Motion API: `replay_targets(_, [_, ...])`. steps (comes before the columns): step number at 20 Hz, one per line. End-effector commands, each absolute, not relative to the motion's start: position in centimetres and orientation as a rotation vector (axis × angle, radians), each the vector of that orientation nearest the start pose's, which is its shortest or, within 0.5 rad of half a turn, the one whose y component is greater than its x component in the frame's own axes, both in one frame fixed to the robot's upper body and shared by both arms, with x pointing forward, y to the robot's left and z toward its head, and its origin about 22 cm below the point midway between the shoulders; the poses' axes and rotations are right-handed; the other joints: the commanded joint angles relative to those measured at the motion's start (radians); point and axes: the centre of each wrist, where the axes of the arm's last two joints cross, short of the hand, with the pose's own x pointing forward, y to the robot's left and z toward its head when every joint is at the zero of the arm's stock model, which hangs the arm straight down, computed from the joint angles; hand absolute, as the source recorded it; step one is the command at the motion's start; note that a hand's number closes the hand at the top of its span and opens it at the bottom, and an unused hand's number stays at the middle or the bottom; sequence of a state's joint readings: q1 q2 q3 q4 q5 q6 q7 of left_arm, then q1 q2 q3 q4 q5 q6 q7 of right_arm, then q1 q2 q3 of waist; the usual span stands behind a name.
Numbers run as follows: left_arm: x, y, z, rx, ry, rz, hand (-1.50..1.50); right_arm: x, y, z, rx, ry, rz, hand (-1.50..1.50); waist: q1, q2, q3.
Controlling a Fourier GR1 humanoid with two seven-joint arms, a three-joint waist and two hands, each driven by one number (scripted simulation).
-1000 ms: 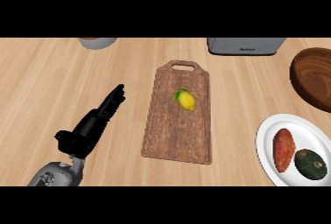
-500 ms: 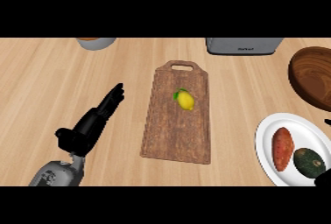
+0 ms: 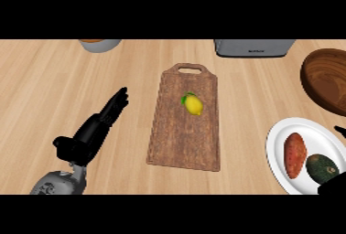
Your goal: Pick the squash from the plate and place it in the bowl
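Note:
A dark green squash (image 3: 323,168) lies on the white plate (image 3: 279,139) at the lower right, next to an orange-red sweet potato (image 3: 295,154). The brown wooden bowl (image 3: 327,81) sits beyond the plate at the right edge, cut off by the frame. Only black bits of my right hand (image 3: 334,187) show, at the lower right corner just below the squash, plus a fingertip at the plate's right rim. My left hand (image 3: 91,135) rests on the counter at the left with its fingers straight, far from the plate and holding nothing.
A wooden cutting board (image 3: 186,132) with a yellow lemon (image 3: 193,104) on it lies in the middle. At the back edge stand a grey toaster (image 3: 254,47) and a grey pot (image 3: 100,44).
My right hand has come into view at the right edge beside the plate; a second ago it did not show. The left hand has stayed put.

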State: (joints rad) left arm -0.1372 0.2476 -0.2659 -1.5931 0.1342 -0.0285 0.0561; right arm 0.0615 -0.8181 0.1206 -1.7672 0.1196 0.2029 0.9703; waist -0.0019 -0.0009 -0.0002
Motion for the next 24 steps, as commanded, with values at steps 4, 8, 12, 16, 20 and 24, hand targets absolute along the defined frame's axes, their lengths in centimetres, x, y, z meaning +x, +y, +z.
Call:
replay_targets(4, [26.9, 20.0, 2.3, -0.158, -1.59, -0.37, 0.0, 22.2, -33.5, 8.1, -0.916, -0.506, 0.638, -1.5, 0.0, 0.001, 0.0])
replay_targets(8, [26.4, 17.8, 4.7, -0.191, -1.59, -0.364, 0.0, 21.6, -34.5, 6.5, -0.917, -0.464, 0.641, -1.5, 0.0, 0.0, 0.0])
replay_targets(12, [26.4, 20.0, 2.3, -0.175, -1.603, -0.373, 0.0, 21.2, -36.0, 5.6, -0.912, -0.447, 0.608, -1.5, -0.001, 0.001, 0.0])
replay_targets(16, [26.2, 20.7, 3.3, -0.154, -1.591, -0.378, 0.0, 20.9, -36.1, 5.2, -0.874, -0.425, 0.625, -1.5, 0.0, 0.0, 0.0])
replay_targets(20, [26.6, 21.3, 4.6, -0.161, -1.586, -0.383, 0.0, 20.4, -38.6, 3.3, -0.89, -0.455, 0.618, -1.5, -0.001, 0.0, 0.0])
replay_targets(24, [25.4, 20.5, 4.1, -0.148, -1.589, -0.384, 0.0, 21.3, -37.3, 1.3, -0.863, -0.472, 0.618, -1.5, 0.001, 0.0, 0.0])
